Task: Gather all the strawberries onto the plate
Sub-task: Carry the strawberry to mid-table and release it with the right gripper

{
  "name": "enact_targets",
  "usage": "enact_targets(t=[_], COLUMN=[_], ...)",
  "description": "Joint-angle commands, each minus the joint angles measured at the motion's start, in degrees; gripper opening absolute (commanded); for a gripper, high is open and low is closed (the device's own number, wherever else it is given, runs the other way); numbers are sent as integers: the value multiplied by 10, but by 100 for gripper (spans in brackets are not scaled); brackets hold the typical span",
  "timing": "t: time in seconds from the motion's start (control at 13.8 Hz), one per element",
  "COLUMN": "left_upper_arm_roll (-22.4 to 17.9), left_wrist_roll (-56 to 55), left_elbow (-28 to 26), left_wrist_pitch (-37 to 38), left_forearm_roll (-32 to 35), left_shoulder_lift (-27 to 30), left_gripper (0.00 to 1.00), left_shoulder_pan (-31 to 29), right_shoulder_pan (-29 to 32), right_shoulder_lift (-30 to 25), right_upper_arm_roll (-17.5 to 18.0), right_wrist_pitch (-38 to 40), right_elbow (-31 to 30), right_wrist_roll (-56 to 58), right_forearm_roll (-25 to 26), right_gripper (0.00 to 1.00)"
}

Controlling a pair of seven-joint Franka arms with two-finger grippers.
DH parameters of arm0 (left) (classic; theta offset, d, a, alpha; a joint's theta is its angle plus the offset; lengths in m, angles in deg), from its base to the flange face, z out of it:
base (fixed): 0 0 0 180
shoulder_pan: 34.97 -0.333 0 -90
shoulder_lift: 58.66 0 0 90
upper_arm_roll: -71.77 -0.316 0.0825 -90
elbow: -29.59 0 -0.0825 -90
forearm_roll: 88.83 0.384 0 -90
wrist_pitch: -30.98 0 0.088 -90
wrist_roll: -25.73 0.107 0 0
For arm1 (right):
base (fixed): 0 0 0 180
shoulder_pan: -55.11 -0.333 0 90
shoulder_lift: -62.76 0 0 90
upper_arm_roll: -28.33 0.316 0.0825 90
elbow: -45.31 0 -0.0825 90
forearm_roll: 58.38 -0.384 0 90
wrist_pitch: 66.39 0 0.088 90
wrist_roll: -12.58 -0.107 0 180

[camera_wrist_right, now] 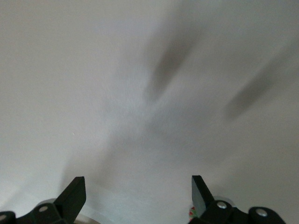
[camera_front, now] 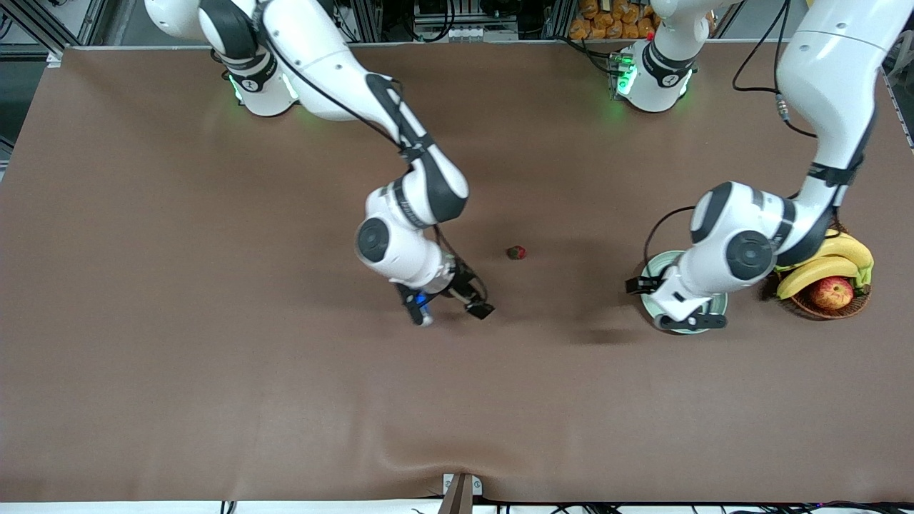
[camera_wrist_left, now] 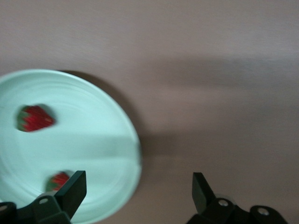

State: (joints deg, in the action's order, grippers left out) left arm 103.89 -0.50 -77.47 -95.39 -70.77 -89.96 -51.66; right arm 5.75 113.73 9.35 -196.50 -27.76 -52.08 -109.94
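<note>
- The round pale mint-green plate (camera_front: 648, 270) lies on the brown table (camera_front: 214, 321) toward the left arm's end, just beside a brown woven wicker basket (camera_front: 821, 308) that holds yellow bananas (camera_front: 828, 260) and a red-yellow apple (camera_front: 832, 292).
- The left gripper (camera_wrist_left: 138, 191) hangs over the plate's edge – its two black fingers (camera_wrist_left: 72, 191) stand wide apart with nothing between them. In the front view the left arm's wrist covers most of the plate.
- In the left wrist view two tiny red strawberries with dark green caps lie on the plate, apart from each other: one strawberry (camera_wrist_left: 35, 118) in full sight, the second strawberry (camera_wrist_left: 57, 181) partly hidden by a fingertip.
- A third small red strawberry (camera_front: 515, 252) lies alone on the bare table near its middle, between the two grippers and well apart from the plate.
- The right gripper (camera_front: 454, 308) is over bare tabletop, nearer to the front camera than the lone strawberry and toward the right arm's end from it. Its black fingers (camera_wrist_right: 74, 193) are spread wide and hold nothing – the right wrist view shows only table surface and shadows between them, with a speck of red at one finger's base too small to make out.
</note>
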Motion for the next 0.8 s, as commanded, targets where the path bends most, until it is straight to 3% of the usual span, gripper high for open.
enact_targets(t=[0.0, 0.44, 0.73], left_upper_arm_roll=[-1, -2, -2], left_wrist_roll=[-68, -210, -403], left_elbow=[8, 21, 27], left_wrist_pitch=[-1, -1, -4], left_forearm_roll=[-7, -6, -7], left_shoulder_lift=[-5, -16, -27], left_gripper=[100, 100, 100], left_shoulder_pan=[34, 112, 162], right_shoulder_pan=[1, 1, 6], right_shoulder_lift=[-39, -57, -76], right_upper_arm_roll=[-58, -198, -235], right_wrist_pitch=[105, 304, 350], right_elbow=[-16, -16, -16], right_wrist_roll=[70, 195, 228], right_forearm_roll=[2, -3, -6], right_gripper=[100, 100, 100])
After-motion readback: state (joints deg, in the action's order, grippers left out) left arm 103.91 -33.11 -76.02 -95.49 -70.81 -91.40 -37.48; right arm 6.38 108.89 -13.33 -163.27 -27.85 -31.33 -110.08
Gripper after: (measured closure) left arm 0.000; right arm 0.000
